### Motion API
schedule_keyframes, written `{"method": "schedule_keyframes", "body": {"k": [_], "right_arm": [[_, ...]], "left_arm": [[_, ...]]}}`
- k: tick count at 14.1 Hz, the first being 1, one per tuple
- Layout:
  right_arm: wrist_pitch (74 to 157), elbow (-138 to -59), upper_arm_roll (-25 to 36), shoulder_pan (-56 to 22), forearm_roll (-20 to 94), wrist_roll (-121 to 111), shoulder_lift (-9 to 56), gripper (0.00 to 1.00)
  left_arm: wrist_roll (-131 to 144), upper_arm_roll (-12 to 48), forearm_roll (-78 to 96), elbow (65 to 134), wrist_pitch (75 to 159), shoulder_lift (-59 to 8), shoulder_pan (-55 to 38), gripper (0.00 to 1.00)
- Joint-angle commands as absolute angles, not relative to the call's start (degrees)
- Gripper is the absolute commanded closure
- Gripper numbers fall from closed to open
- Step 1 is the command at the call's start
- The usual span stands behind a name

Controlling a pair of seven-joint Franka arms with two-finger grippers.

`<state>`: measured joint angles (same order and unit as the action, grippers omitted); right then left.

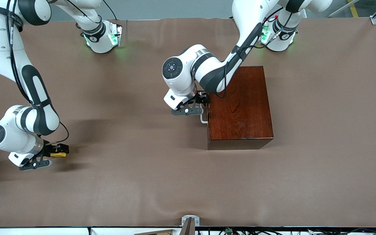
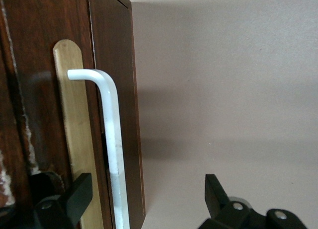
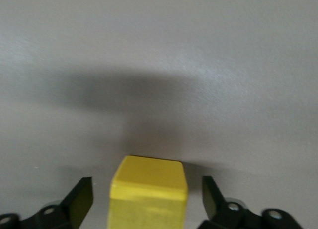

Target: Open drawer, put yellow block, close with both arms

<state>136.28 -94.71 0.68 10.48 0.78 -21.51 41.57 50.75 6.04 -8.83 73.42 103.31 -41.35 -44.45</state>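
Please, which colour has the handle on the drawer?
White; the handle shows best in the left wrist view, between the open left pincer's fingers.

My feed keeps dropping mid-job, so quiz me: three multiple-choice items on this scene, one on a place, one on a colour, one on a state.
1. Where is the small bright yellow block?
A. On top of the box
B. On the brown table cover toward the right arm's end, between the right gripper's fingers
C. In the drawer

2. What colour is the U-shaped bar handle?
A. White
B. Black
C. Yellow

3. What state is the drawer of the glossy reddish-brown wooden box in?
A. Pulled fully out
B. Removed
C. Shut, with the left gripper's open fingers astride its handle

Answers:
1 B: the right wrist view shows the block between open fingers.
2 A: the bar shows white against the dark wood.
3 C: no tray protrudes in the front view.
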Motion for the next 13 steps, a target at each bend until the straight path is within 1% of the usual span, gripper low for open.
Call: {"method": "schedule_keyframes", "body": {"k": [1, 7, 10, 13], "right_arm": [[135.97, -95.01, -0.35, 12.13, 0.0, -21.36, 41.05, 1.0], [134.74, -94.66, -0.44, 11.17, 0.0, -21.53, 40.69, 1.0], [132.81, -92.91, -0.53, 8.71, -0.87, -21.97, 39.64, 1.0], [131.31, -91.41, -0.53, 8.52, -1.67, -22.06, 39.55, 1.0]], "left_arm": [[51.85, 5.8, -10.28, 71.89, 103.79, -42.8, -45.17, 0.0], [52.03, 5.8, -10.2, 71.89, 106.17, -44.03, -45.44, 0.0], [52.03, 5.8, -10.2, 71.72, 106.78, -43.86, -45.7, 0.0], [52.29, 5.89, -10.2, 71.63, 108.8, -43.77, -45.88, 0.0]]}}
